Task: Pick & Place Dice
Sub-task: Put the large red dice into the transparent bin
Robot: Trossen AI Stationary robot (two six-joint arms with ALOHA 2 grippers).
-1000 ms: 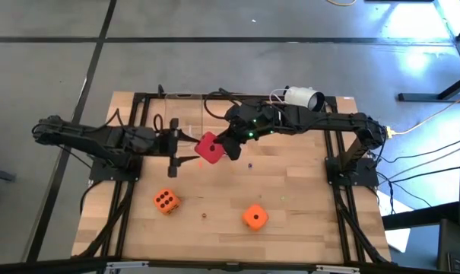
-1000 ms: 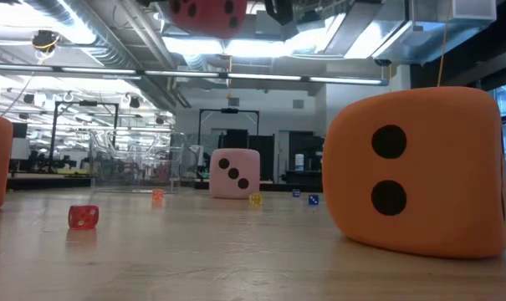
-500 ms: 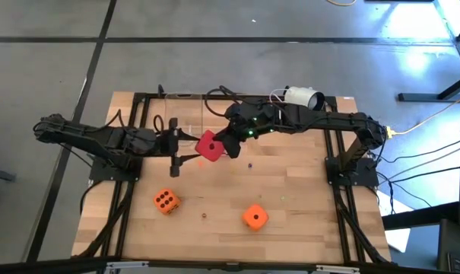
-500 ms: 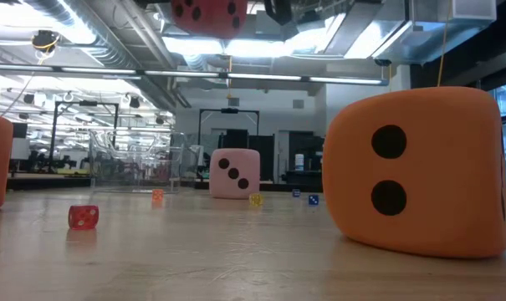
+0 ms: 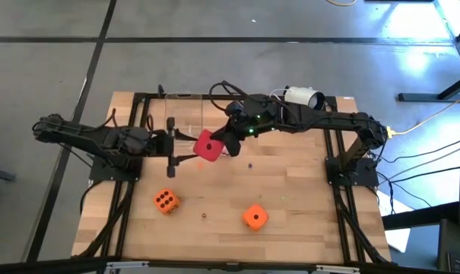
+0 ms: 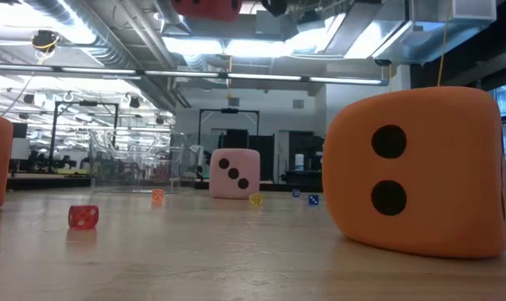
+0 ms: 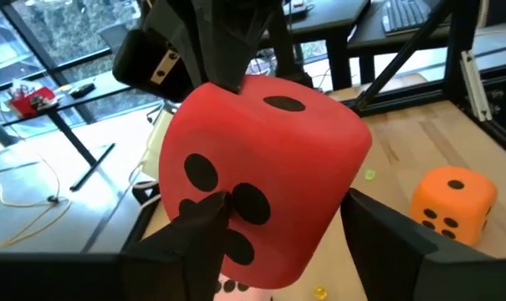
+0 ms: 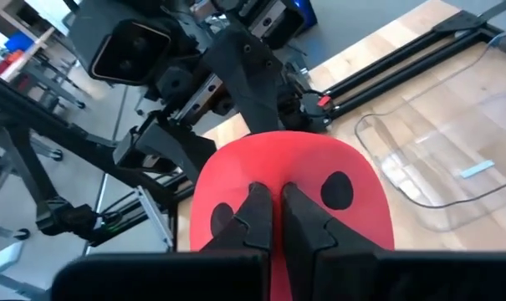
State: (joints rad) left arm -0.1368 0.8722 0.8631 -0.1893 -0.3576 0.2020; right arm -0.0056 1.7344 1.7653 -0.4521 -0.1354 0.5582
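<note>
While the wooden table fills the middle of the high view, both dark arms meet just above its centre. The right gripper comes in from the right, fingers pinched into the red die, which hangs above the tabletop. The left gripper reaches in from the left, its fingers spread wide on either side of that same die; in the left wrist view they flank it and seem to touch its sides. One orange die sits lower left on the wood, the other orange die lower centre, well apart. In the low view the pale pink die stands far back on the table, beside a clear container, with a few tiny dice scattered around.
</note>
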